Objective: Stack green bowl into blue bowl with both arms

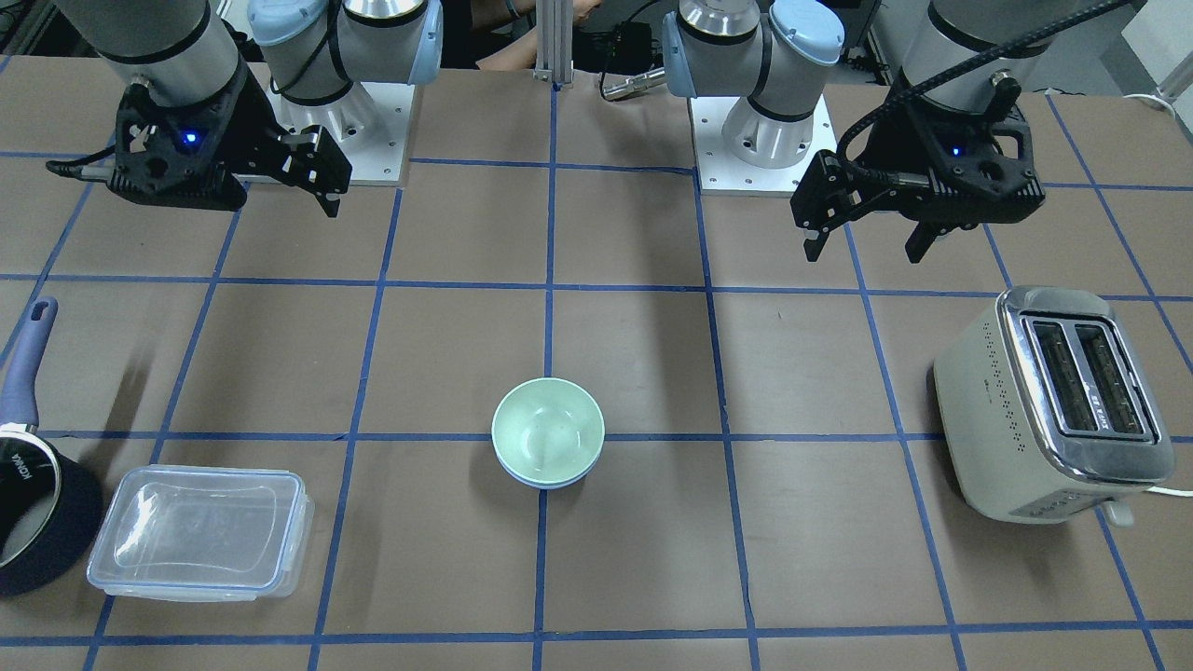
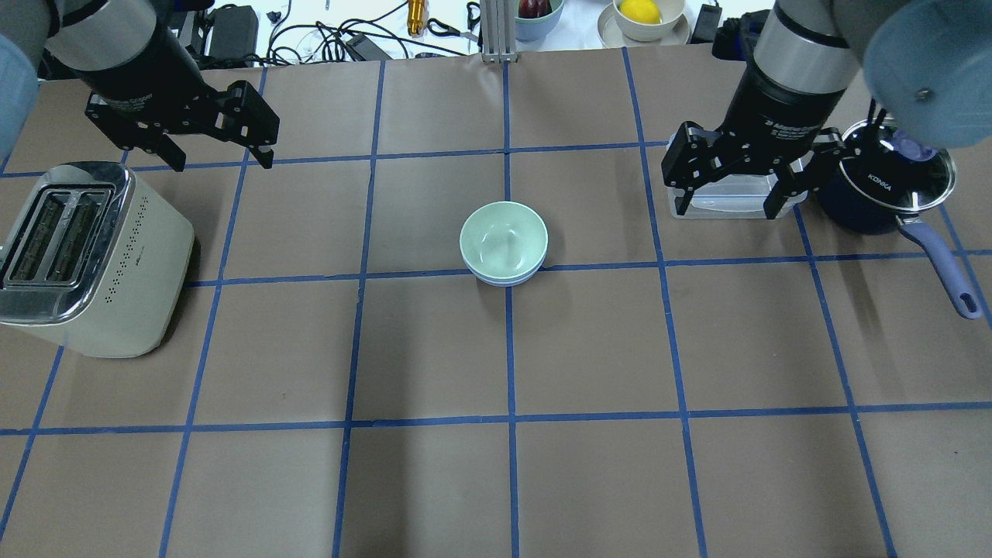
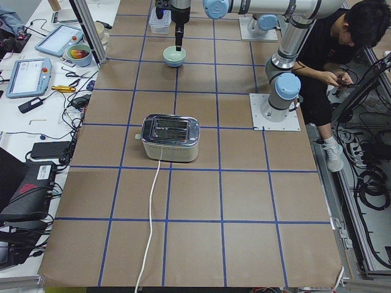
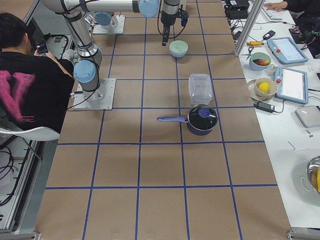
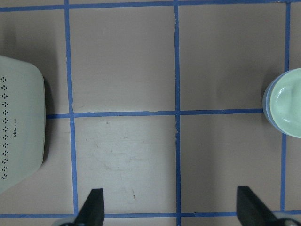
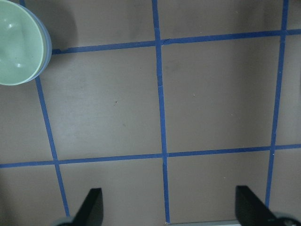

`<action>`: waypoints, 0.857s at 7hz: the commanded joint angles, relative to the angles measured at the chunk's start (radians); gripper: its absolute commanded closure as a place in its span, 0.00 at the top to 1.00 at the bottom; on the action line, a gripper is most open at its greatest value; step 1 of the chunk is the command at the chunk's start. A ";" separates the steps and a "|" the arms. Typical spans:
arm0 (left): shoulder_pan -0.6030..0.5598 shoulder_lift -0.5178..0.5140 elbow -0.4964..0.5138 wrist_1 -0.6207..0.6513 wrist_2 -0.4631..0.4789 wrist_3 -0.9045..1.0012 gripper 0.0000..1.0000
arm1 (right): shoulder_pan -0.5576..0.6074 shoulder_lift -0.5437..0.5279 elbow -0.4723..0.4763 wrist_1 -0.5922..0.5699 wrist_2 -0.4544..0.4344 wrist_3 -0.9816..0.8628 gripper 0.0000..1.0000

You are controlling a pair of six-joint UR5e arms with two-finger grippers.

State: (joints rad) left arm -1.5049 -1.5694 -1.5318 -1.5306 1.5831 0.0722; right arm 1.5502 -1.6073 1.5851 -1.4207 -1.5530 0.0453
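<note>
The green bowl (image 2: 504,240) sits nested inside the blue bowl (image 2: 504,280) at the middle of the table; only the blue bowl's rim shows beneath it. The stack also shows in the front view, with the green bowl (image 1: 548,429) over the blue bowl's rim (image 1: 550,483). My left gripper (image 2: 223,159) is open and empty, raised well to the left of the stack, beside the toaster. My right gripper (image 2: 726,211) is open and empty, raised to the right of the stack. The left wrist view shows the green bowl (image 5: 288,101) at its right edge, the right wrist view shows it (image 6: 16,44) at its top left.
A cream toaster (image 2: 85,256) stands at the left. A clear lidded container (image 1: 200,531) and a dark blue saucepan (image 2: 883,186) with a long handle stand at the right, below and beside my right gripper. Cables and fruit bowls lie beyond the far edge.
</note>
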 commanded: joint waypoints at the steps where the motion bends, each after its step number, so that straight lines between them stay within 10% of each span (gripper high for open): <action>1: 0.003 -0.010 0.012 0.009 -0.008 -0.002 1.00 | -0.001 -0.013 -0.002 0.011 -0.009 -0.004 1.00; 6: 0.000 -0.015 0.010 0.009 -0.002 -0.043 1.00 | 0.001 -0.013 -0.002 0.013 -0.004 0.004 1.00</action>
